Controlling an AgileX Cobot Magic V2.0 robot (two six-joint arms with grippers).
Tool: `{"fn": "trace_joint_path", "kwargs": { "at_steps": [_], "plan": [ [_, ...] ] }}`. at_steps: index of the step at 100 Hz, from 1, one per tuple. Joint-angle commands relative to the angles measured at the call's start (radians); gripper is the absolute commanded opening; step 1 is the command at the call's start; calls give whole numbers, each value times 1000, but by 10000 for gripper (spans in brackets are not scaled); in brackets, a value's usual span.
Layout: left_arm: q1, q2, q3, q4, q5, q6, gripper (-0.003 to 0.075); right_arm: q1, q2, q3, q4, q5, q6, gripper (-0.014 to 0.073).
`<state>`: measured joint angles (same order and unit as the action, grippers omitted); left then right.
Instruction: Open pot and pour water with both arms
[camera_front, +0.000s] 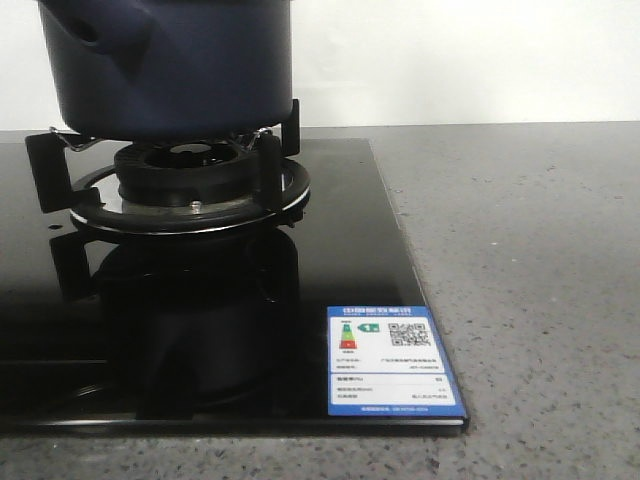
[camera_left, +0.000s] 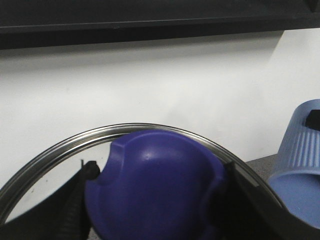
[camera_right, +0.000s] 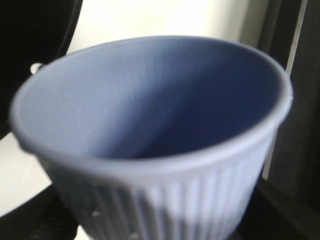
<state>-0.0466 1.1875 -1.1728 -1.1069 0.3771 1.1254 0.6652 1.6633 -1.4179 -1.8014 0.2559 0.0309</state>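
Observation:
The dark navy pot stands on the gas burner at the back left; its top is cut off by the front view's edge. My left gripper is shut on the blue knob of a glass lid with a steel rim, seen against the white wall. My right gripper is shut on the light blue ribbed cup, whose inside looks bare. The cup also shows beside the lid in the left wrist view. Neither gripper shows in the front view.
The burner sits on a black glass hob with a blue energy label at its front right corner. Grey speckled counter lies to the right. A white wall is behind.

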Motion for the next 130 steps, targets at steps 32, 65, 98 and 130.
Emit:
{"fn": "trace_joint_path", "kwargs": {
  "at_steps": [32,65,98,130],
  "plan": [
    [5,-28,-40,-47,-42,-6,274,23,-107,-45,115,255,525,414],
    [5,-28,-40,-47,-42,-6,274,-86,-294,29,577,298,775,414],
    [5,-28,-40,-47,-42,-6,274,-326,-500,402,534,-75,1173,414],
    [5,-28,-40,-47,-42,-6,274,-494,-463,588,495,-313,1238,413]
  ]
}}
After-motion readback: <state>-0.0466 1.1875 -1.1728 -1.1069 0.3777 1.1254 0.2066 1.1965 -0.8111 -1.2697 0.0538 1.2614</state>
